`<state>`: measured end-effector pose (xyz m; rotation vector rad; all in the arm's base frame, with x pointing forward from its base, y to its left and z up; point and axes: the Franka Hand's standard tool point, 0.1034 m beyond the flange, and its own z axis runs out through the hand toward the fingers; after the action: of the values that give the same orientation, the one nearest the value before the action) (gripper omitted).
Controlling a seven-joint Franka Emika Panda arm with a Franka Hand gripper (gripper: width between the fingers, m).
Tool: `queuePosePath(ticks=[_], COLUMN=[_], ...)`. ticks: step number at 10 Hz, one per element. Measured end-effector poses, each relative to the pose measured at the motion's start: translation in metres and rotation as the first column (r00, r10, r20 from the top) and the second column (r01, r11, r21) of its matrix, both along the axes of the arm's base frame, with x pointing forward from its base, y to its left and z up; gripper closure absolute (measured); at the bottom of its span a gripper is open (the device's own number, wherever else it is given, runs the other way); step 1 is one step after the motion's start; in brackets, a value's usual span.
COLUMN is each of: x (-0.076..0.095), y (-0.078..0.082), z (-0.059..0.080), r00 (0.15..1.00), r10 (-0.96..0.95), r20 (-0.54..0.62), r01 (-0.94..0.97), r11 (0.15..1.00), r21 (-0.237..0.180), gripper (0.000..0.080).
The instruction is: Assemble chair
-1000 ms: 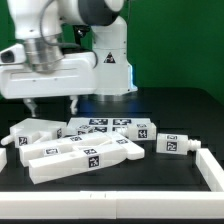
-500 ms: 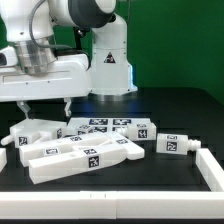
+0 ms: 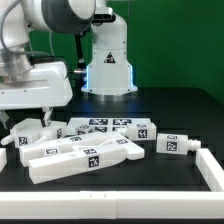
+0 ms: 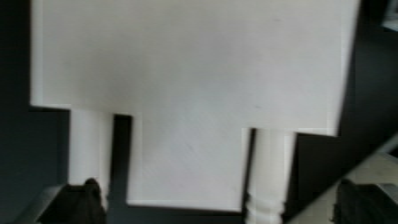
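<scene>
Over the chair parts [image 3: 85,152], claw [image 3: 30,115] spread wide, wrist view shows pronged white slab [image 4: 187,80] beneath

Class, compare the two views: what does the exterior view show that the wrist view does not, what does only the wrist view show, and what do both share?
Only the exterior view: the robot's base and the whole cluster of chair parts, including the small block on the exterior view's right. Only the wrist view: a close look at one white slab and its narrow prongs. Both: the open gripper above white chair parts.
</scene>
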<state>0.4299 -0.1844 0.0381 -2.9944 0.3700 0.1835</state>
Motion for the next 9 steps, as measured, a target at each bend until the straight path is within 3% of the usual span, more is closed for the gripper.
queuePosePath(ticks=[4,6,9], x=[-0.001,0.008,0.007], y=[-0.006,-0.007,-0.015], z=[-0.006,-0.013,-0.018], r00=[1.0,0.999,1.0], r10=[-0.013,-0.024,-0.003], r20=[-0.026,-0.043,-0.026], r01=[0.013,0.022,0.002], r11=[1.0,0.999,0.999], r21=[-0.003,-0.035,-0.051], gripper=[0.015,0.015,0.015])
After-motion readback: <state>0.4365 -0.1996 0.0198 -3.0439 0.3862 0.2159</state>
